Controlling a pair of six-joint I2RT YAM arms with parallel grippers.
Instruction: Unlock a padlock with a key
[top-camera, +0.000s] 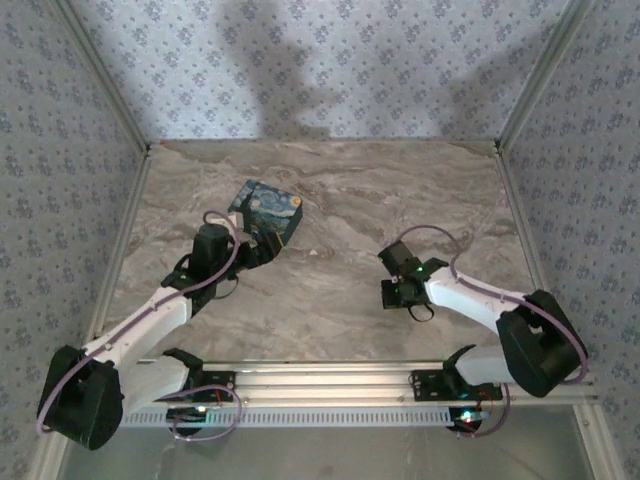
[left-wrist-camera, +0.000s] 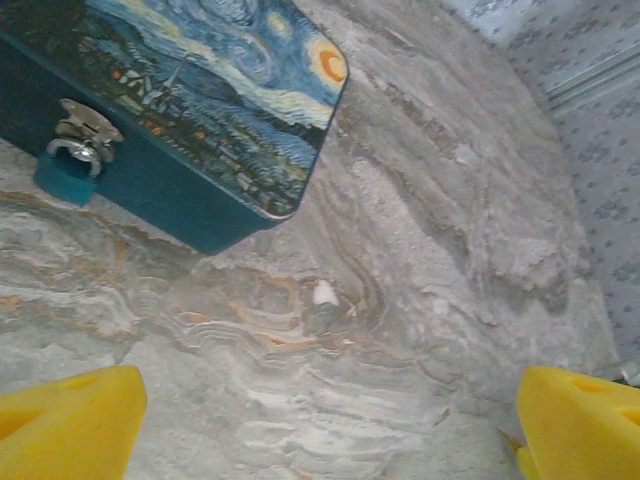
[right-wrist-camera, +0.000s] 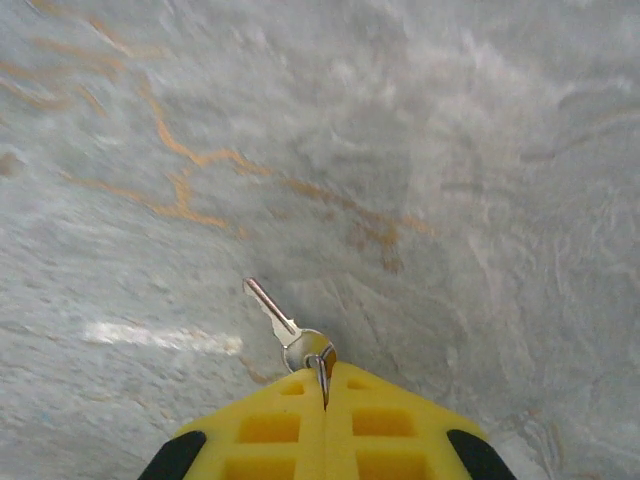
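On the marbled desk (top-camera: 350, 200), your right claw (right-wrist-camera: 325, 378) pinches the key (right-wrist-camera: 272, 312) by its ring while the left claw (left-wrist-camera: 325, 430) hangs spread near the painted box (left-wrist-camera: 220, 120), padlock (left-wrist-camera: 66, 172) on its front hasp (left-wrist-camera: 88, 125); next, likely, bring the claws together and re-grip the key.

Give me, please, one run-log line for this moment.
left tool: open, padlock on box ahead | right tool: shut on key ring, blade forward over table | key not yet at padlock
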